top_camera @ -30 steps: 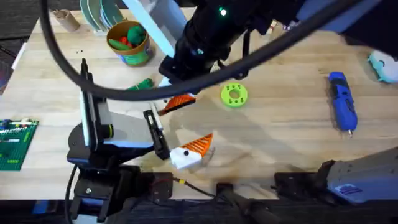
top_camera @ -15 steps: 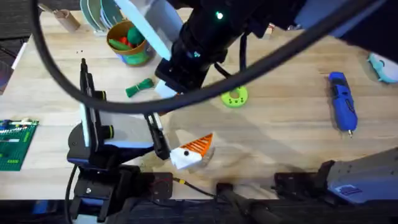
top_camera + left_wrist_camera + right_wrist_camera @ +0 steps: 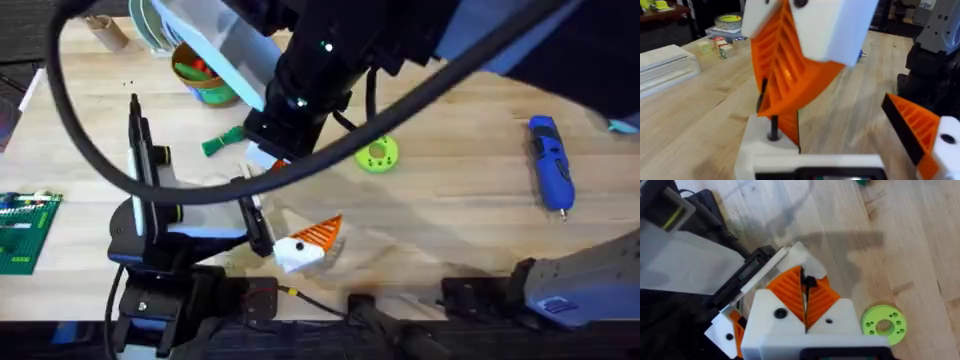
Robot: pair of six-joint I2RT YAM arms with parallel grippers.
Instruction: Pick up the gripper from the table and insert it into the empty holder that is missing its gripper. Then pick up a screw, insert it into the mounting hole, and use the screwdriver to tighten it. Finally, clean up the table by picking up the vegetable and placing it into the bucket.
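Observation:
My right gripper [image 3: 805,292] is shut on a black screw. It holds the screw right at the mounting hole in the white finger block of my left gripper [image 3: 850,145]. The screw's lower end is at the hole in the block. My left gripper stands open, and its other finger carries an orange pad [image 3: 912,127]. In the overhead view the right arm [image 3: 320,60] covers the meeting spot. The vegetable [image 3: 222,140] lies on the table near the bucket [image 3: 205,72]. At the far right lies the blue screwdriver [image 3: 550,175].
A flat green disc with holes [image 3: 377,155] lies just right of the right arm. There is a green baseplate [image 3: 25,230] at the left edge and a cardboard tube [image 3: 105,30] at the back left. The bucket holds toy pieces.
The right arm has moved left and toward the front with the black screw, bringing it to the left gripper's finger block. The left arm has stayed still.

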